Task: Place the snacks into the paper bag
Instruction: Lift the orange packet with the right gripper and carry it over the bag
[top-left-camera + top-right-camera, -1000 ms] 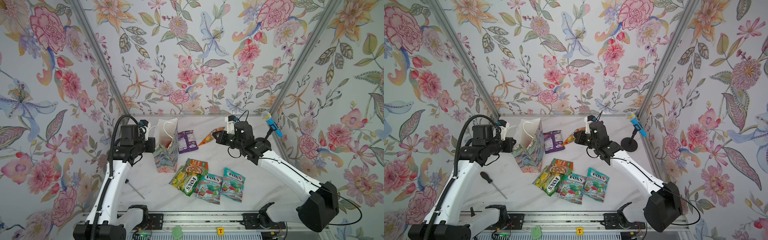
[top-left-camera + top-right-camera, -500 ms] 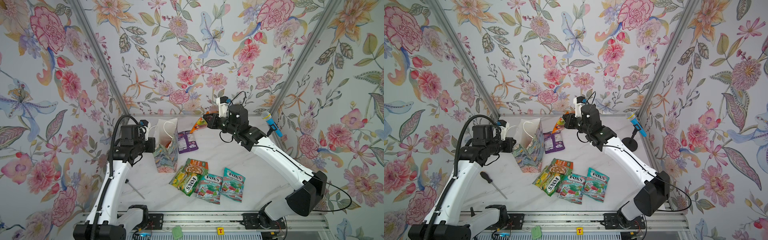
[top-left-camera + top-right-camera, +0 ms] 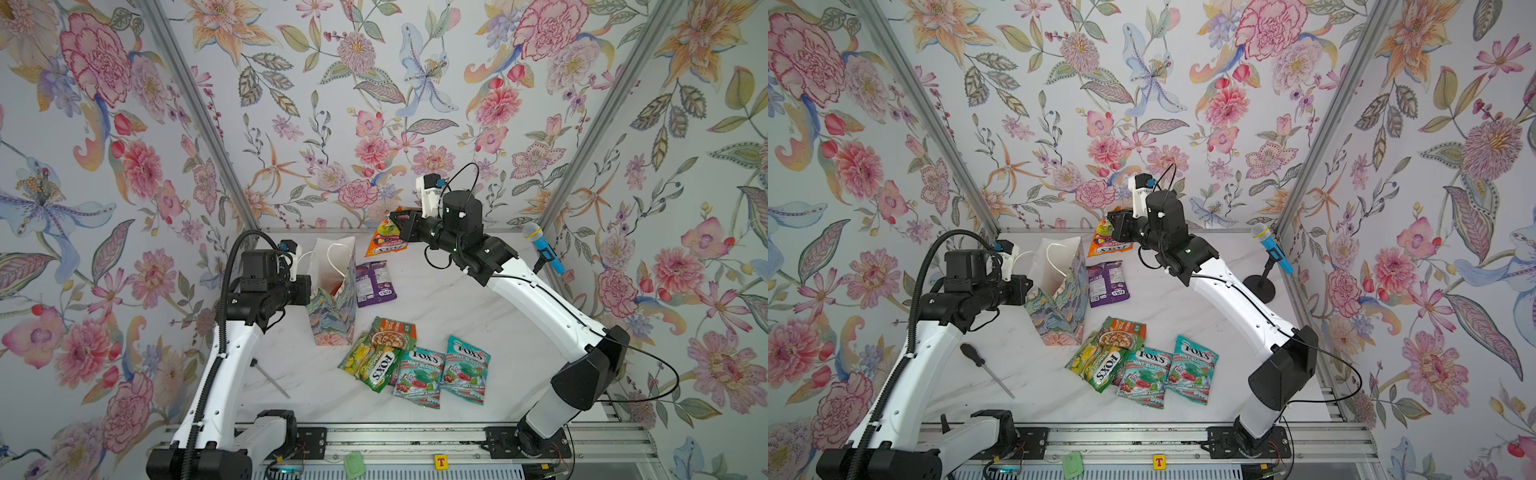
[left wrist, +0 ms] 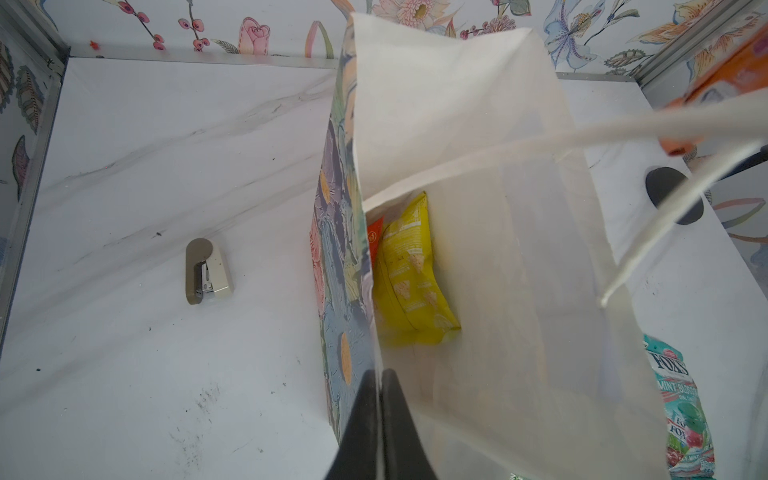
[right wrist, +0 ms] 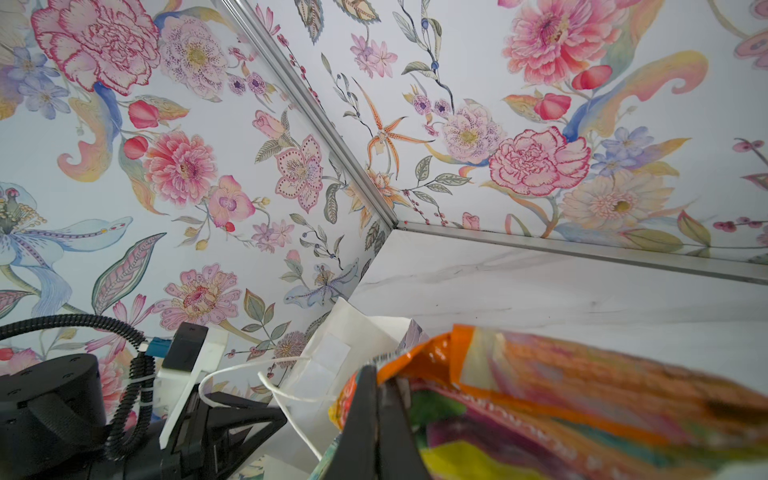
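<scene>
I see the white marble table (image 3: 457,316) carrying the bag (image 3: 332,309), which stands upright. A purple pouch (image 3: 375,282) lies flat just to the right of the bag. In front of the bag, a little to its right, four pouches overlap in a heap: an orange-green pouch (image 3: 392,336), a yellow-green pouch (image 3: 374,368) and two teal pouches (image 3: 419,376). A screwdriver (image 3: 984,368) lies well to the bag's front left. A mic stand (image 3: 1259,286) stands far to its right, and a stapler (image 4: 206,271) sits on the side of the bag away from the heap.

Both near teal pouches (image 3: 419,376) read "FOX'S MINT BLOSSOM". The green pouch (image 3: 380,368) left of them reads "FOX'S". A yellow tag (image 3: 440,461) on the near rail (image 3: 395,434) shows "T".
</scene>
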